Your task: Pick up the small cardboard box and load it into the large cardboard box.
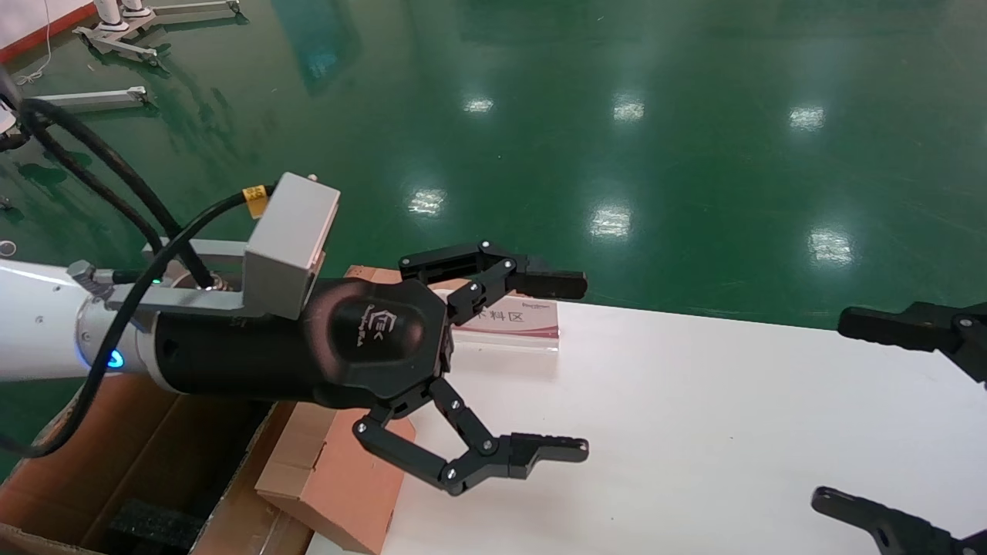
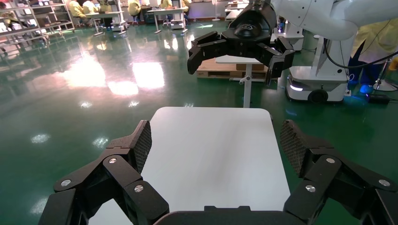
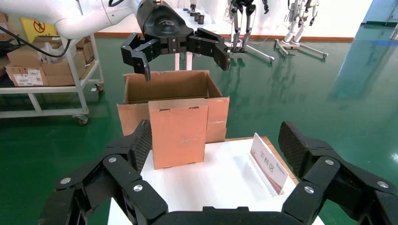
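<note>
The left tool (image 1: 532, 370), fingers apart and empty, hangs mid-frame over the small box (image 1: 339, 478), which stands at the table (image 1: 694, 432) edge lower left beside the large box (image 1: 139, 462), likely staged for loading; the right wrist view also shows it upright against that carton; the right tool (image 1: 887, 416) waits apart at far right.

small cardboard box (image 3: 179, 132) on table (image 3: 225, 178) edge, large cardboard box (image 3: 169, 86) behind it, sign (image 3: 267, 161) beside
</note>
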Controlling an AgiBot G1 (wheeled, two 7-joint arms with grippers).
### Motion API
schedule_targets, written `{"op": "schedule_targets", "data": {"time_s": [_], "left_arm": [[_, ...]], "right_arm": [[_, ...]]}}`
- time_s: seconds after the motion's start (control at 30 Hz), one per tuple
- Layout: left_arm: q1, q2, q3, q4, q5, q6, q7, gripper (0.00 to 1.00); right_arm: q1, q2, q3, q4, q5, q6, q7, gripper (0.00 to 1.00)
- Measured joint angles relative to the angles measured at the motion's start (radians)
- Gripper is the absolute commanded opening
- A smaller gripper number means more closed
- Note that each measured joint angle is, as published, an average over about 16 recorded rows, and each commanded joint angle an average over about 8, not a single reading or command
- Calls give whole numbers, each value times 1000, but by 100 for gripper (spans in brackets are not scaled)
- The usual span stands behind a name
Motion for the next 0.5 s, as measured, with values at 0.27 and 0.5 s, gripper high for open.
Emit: {"op": "schedule_targets", "data": {"time_s": [0.27,0.5], "left_arm": [[-1,-1,1,-1,4,-1,-1,100],[-19,-14,18,-14,45,-6,-27,100]], "right_arm": [[0,0,0,0,0,0,0,100],[0,0,-1,-1,0,0,0,100]]}}
